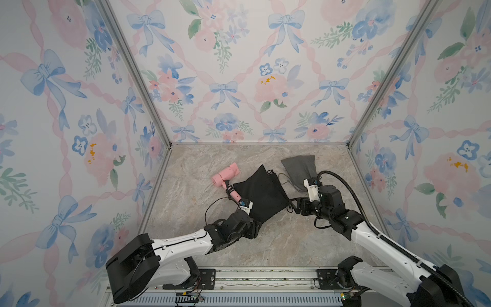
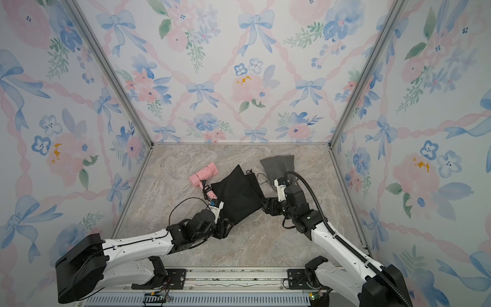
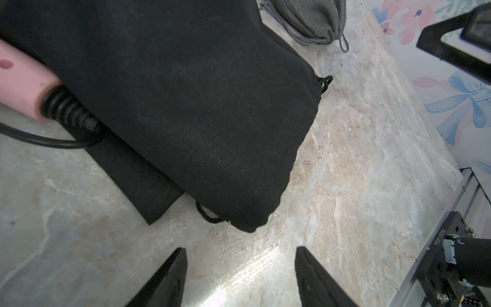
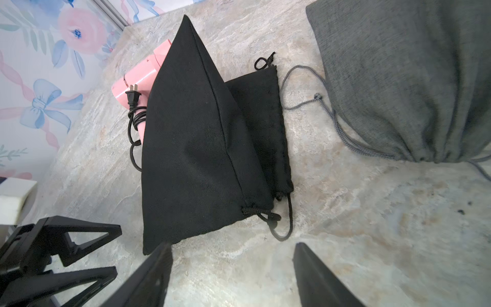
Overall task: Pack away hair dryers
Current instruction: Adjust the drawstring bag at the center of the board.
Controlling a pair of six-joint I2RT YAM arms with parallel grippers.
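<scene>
Broadly, room: three walls (image 1: pixel 239 66) papered with pink flowers and blue bows, joined by bare metal posts (image 1: pixel 134 71).
Surface: stone-patterned tabletop (image 1: pixel 265 244), beige and grey, with a metal rail (image 1: pixel 265 276) along the arms' side.
Left gripper (image 3: pixel 240 249): fingers apart over bare tabletop, holding nothing; a bulging black pouch (image 3: pixel 186 106) lies just ahead of it.
Right gripper (image 4: pixel 233 244): fingers apart and empty, facing that pouch's drawstring end; a grey pouch (image 4: pixel 398 79) lies near, off to one side.
Pink hair dryer (image 1: pixel 225 174): on the tabletop beyond the left gripper, past the bulging black pouch, handle touching it, cord bundled round the handle.
Flat black pouch (image 4: pixel 263 111): partly under the bulging one.
</scene>
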